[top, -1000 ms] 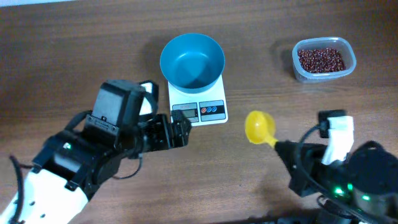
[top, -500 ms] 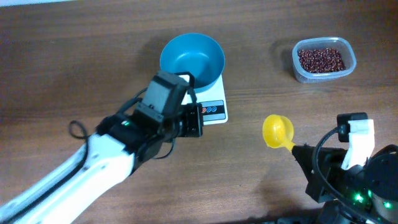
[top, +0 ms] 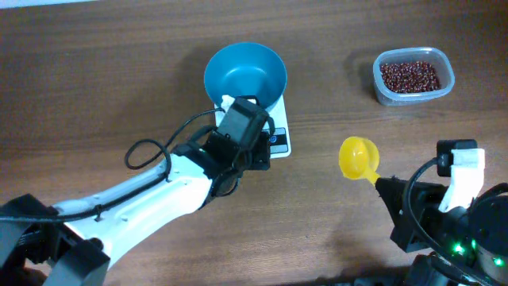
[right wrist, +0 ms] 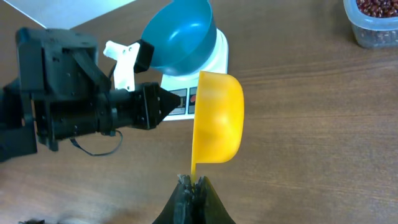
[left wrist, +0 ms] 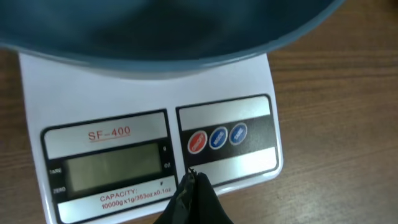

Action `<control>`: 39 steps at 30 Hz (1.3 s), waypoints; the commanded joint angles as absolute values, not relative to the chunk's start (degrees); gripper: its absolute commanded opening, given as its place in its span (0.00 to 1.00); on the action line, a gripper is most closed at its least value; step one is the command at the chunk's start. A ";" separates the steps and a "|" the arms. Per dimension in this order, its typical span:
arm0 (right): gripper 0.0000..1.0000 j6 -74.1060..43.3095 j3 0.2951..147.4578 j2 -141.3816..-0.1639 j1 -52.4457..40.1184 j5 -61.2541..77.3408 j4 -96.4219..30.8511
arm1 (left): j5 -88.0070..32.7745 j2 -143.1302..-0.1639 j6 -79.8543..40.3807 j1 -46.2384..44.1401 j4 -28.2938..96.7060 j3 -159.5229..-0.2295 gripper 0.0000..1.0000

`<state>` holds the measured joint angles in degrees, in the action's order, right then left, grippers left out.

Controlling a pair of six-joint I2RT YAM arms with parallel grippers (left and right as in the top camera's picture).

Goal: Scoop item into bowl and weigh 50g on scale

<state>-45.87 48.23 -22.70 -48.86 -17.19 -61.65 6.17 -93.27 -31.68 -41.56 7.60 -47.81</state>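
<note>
Wooden table (top: 79, 71), left hand (left wrist: 191, 179) advanced over scale (left wrist: 247, 81), right hand (right wrist: 193, 185) holding scoop (right wrist: 217, 118)

Teal-blue bowl (top: 245, 75). White scale (left wrist: 149, 87): grey display (left wrist: 112, 167), red lettering (left wrist: 109, 133), one red button (left wrist: 197, 142), two blue buttons (left wrist: 218, 138). Yellow scoop (top: 357, 156). Dark reddish-brown beans (top: 409, 76), clear tub (top: 413, 98). Brown wood-grain table (top: 95, 87).

the teal bowl (top: 244, 75) sits on the white scale (top: 280, 125) on the wooden desk (top: 95, 79). the left gripper (top: 260, 153) hangs over the scale's front panel and hides most of it. far right, a clear tub (top: 445, 64) holds the beans (top: 409, 75). the right gripper (top: 383, 184) grips a yellow scoop (top: 357, 156) by its handle, cup empty, right of the scale.
</note>
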 commanded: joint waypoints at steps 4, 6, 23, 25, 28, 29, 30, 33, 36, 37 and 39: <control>0.04 -45.23 49.47 -22.57 -49.12 -18.92 -60.64 | 11.86 -96.49 -31.16 -43.42 3.68 -48.25 0.00; 0.04 -45.23 49.47 -22.57 -49.12 -18.90 -60.64 | 11.84 -97.41 -31.16 -43.42 2.13 -48.25 0.00; 0.04 -45.23 49.47 -22.57 -49.12 -18.92 -60.64 | 13.10 -100.66 -31.18 -43.51 -1.93 -48.25 0.00; 0.04 -45.21 49.47 -22.57 -49.12 -18.92 -60.64 | 13.10 -100.66 -31.18 -43.51 -1.98 -48.25 0.00; 0.04 -45.23 49.47 -22.57 -49.10 -18.92 -60.64 | 13.02 -100.66 -31.18 -43.51 -2.55 -48.25 0.00; 0.04 -45.23 49.47 -22.57 -49.12 -18.92 -60.64 | 12.88 -100.66 -31.20 -43.51 -2.85 -48.25 0.00; 0.04 -45.23 49.47 -22.57 -49.12 -18.92 -60.64 | 12.88 -100.66 -31.20 -43.53 -3.01 -48.25 0.00; 0.04 -45.23 49.47 -22.57 -49.12 -18.92 -60.64 | 12.34 -100.75 -31.18 -43.53 -2.70 -48.25 0.00; 0.04 -45.23 49.47 -22.57 -49.12 -18.92 -60.64 | 12.23 -102.08 -31.22 -43.53 -2.79 -48.23 0.00; 0.04 -45.21 49.47 -22.57 -49.12 -18.92 -60.64 | 11.66 -102.85 -31.20 -43.51 -2.79 -48.23 0.00; 0.04 -45.23 49.47 -22.57 -49.12 -18.92 -60.64 | 10.26 -104.25 -31.22 -43.51 -2.96 -48.23 0.00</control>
<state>-45.87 48.23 -22.70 -48.86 -18.00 -60.86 12.16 -101.27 -31.68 -43.29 -2.85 -47.81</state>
